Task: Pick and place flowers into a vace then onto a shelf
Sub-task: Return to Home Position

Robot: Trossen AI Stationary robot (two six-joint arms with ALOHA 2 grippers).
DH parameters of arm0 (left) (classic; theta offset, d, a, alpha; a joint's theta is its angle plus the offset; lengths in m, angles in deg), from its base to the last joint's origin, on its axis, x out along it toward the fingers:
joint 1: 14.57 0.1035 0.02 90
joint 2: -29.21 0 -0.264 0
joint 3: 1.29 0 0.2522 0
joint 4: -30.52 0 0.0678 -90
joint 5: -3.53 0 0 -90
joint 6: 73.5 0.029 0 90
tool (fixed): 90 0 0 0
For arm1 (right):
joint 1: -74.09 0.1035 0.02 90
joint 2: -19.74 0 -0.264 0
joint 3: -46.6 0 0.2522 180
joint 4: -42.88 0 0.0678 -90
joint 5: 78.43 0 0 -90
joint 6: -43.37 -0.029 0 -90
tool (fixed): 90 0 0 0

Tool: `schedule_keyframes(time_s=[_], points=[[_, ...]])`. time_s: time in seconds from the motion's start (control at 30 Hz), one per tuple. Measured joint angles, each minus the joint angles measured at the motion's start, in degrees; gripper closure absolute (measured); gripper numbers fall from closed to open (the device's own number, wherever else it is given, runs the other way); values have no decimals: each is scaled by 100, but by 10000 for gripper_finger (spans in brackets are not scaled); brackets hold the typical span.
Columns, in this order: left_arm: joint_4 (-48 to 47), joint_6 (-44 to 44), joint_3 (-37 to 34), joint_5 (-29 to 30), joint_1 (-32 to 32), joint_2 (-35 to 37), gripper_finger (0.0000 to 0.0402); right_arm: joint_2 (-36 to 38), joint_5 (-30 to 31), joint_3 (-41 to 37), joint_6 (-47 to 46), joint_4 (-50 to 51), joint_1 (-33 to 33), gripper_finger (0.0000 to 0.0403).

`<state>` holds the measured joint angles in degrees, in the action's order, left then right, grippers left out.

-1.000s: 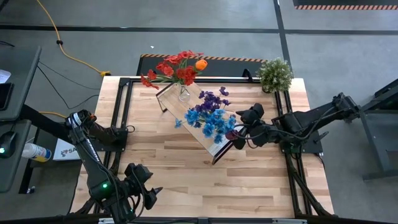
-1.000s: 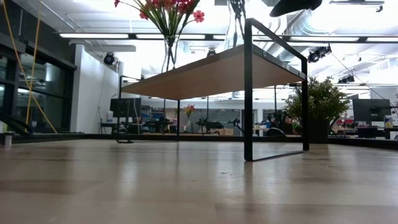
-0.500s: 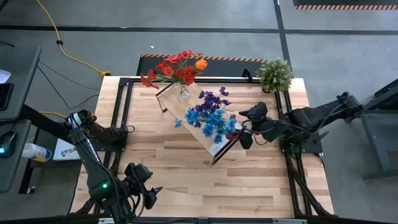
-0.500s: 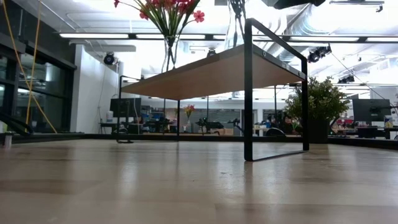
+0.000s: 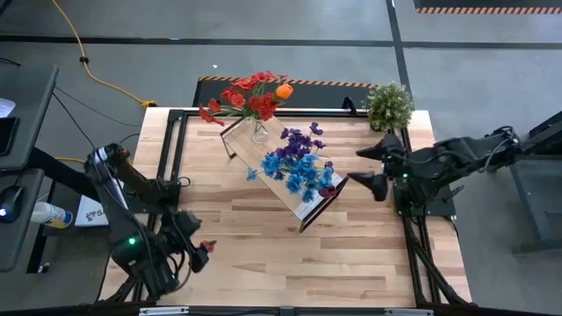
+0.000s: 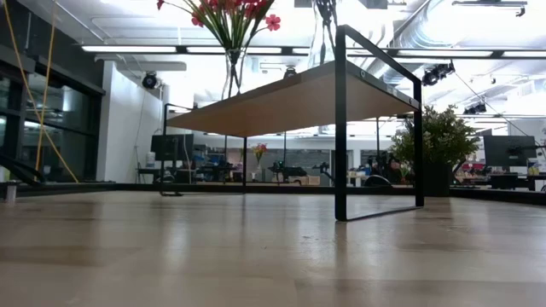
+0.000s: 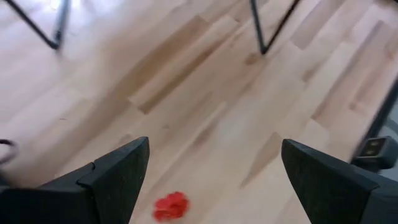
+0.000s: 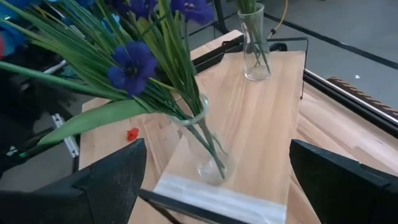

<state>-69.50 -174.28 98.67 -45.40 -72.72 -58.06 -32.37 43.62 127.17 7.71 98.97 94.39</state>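
The shelf (image 5: 263,154) stands slantwise on the table on its black frame legs (image 6: 341,128). On it stand two glass vases. The vase of red and orange flowers (image 5: 250,95) stands at the shelf's far end. The vase of blue and purple flowers (image 5: 297,162) stands near the white strip (image 8: 211,193). My right gripper (image 5: 362,167) hovers open, right of the shelf's white end, and faces the blue flowers (image 8: 134,65). My left gripper (image 5: 198,248) hangs open over bare table near the front left, with nothing between its fingers (image 7: 118,177).
A bushy pale-green potted plant (image 5: 389,105) stands at the table's far right corner. A small red petal (image 7: 171,205) lies on the table under my left gripper. Bare table shows in front of the shelf (image 5: 290,263).
My right gripper has drawn back from the blue flowers' vase toward the table's right edge, rising and tipping up, and it stays open. My left gripper has risen and gone away from the near edge. The vases and the shelf have kept still.
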Motion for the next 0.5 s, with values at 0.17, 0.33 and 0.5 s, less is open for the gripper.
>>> schedule_keyframes(time_s=[0.17, 0.33, 0.5], points=[[-358, 626, -2, -167, 0, 438, 4, 543, -165, 0, 10, 508, 0, 22], [-374, 1041, 8, -53, 0, 995, 4, 1102, -399, 0, -166, 839, 0, 22], [-382, 1572, 9, 357, 0, 1597, 4, 1628, -413, 0, -143, 855, 0, 22]])
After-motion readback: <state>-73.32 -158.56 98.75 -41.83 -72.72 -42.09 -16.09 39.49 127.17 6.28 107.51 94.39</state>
